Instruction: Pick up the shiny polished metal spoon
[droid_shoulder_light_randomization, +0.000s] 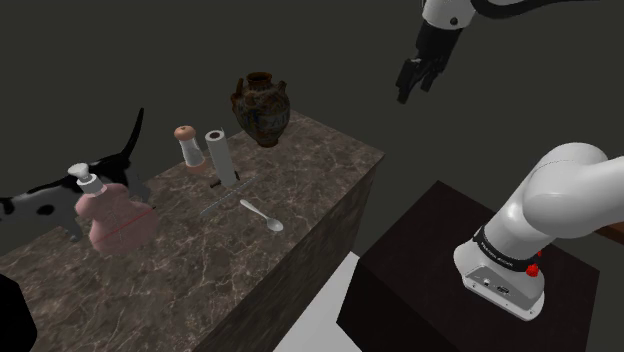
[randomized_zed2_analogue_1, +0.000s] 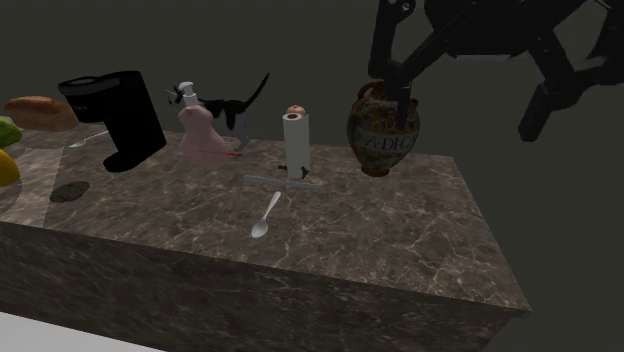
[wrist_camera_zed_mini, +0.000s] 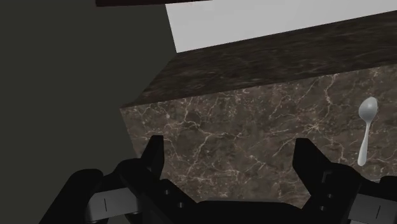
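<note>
Shoulder view: we see the gripper (droid_shoulder_light_randomization: 415, 88) held high, well apart from the spoon (droid_shoulder_light_randomization: 262, 215), which lies flat on the marbled counter (droid_shoulder_light_randomization: 330, 170).
Second exterior view: spoon (randomized_zed2_analogue_1: 265, 215) (bowl toward the near edge) in front of the paper-towel roll (randomized_zed2_analogue_1: 295, 140).
Wrist view: fingers (wrist_camera_zed_mini: 154, 153) wide apart, clasping nothing; spoon (wrist_camera_zed_mini: 366, 127) lies off beside one finger.

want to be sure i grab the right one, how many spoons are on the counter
2. One spoon lies flat on the counter, near the towel roll but apart from it. Another lies behind the tall black thing, at the far left in the second exterior view.
</note>
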